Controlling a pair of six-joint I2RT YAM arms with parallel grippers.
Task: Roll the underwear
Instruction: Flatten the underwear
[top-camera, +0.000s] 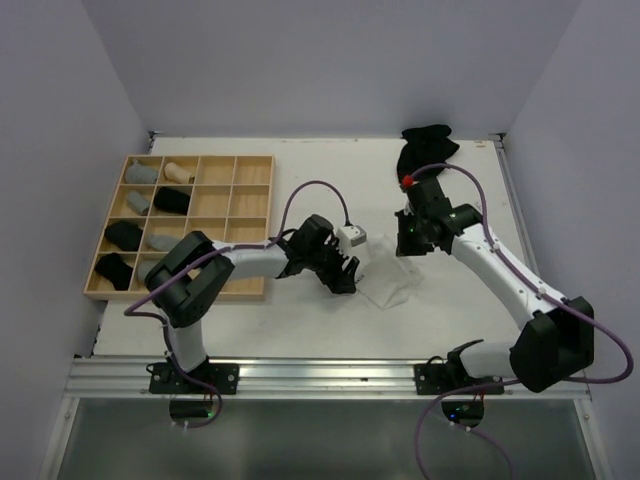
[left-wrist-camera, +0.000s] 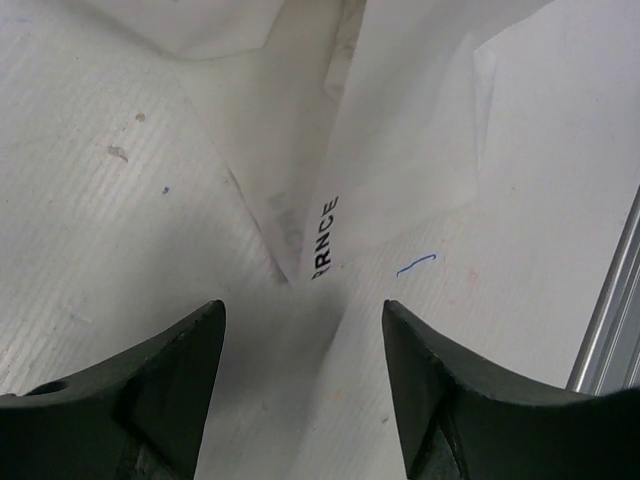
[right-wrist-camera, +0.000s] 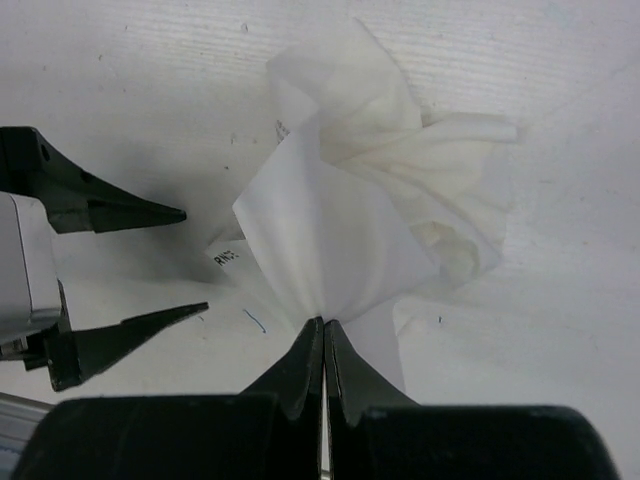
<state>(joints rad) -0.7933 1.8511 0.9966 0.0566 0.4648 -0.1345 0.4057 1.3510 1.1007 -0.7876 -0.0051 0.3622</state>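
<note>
Right wrist view: right gripper pinches the white underwear for spreading; the gaping left gripper should next grasp its edge.

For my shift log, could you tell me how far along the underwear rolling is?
Done: eight rolls sit in the wooden tray. In hand: the right gripper is shut on the white underwear, crumpled and unrolled, the left gripper open beside it. Left: that piece, plus the black pile at the far edge.
</note>
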